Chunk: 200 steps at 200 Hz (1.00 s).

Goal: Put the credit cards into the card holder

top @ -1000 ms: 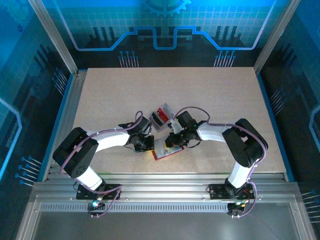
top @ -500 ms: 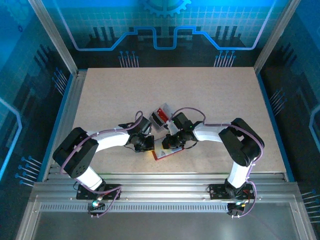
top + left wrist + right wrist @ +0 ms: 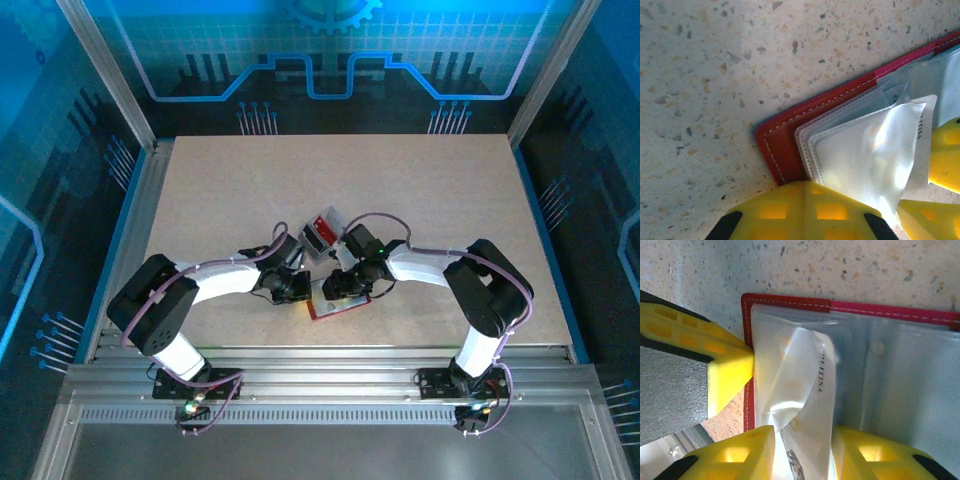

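The left gripper (image 3: 802,200), nearly closed, is pressed against the corner of the card holder (image 3: 782,147), probably to steady it on the table (image 3: 430,200) near the front edge. It lies open, red with cloudy sleeves (image 3: 890,365). A cloudy sleeve is seen between the parted jaws of the right gripper (image 3: 802,442).

My left gripper (image 3: 303,292) and right gripper (image 3: 335,288) crowd the card holder (image 3: 340,306) at the near edge of the table (image 3: 450,180); credit cards (image 3: 322,232) seem to block just behind. The far half lies free.
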Each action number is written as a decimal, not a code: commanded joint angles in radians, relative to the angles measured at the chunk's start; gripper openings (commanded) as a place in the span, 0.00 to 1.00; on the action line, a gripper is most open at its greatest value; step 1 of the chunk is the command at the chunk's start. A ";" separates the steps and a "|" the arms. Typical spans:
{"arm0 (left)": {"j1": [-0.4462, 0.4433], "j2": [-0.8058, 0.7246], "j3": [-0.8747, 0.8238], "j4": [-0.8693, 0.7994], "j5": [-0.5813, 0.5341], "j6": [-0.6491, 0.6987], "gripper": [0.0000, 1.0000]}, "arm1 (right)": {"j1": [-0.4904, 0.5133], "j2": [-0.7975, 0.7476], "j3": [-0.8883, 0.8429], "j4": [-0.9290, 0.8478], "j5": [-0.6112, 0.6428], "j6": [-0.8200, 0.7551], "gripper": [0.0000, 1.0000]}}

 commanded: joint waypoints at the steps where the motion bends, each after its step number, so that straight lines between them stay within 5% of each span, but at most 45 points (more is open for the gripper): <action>1: -0.013 0.046 -0.033 0.005 -0.009 -0.014 0.00 | 0.015 -0.027 0.030 -0.094 0.026 -0.030 0.40; 129: -0.010 0.044 -0.035 0.007 -0.009 -0.011 0.00 | 0.060 -0.018 0.086 -0.121 0.025 -0.030 0.43; 200: -0.008 0.033 -0.032 -0.011 -0.026 0.004 0.00 | 0.052 -0.084 0.208 -0.399 0.480 -0.125 0.43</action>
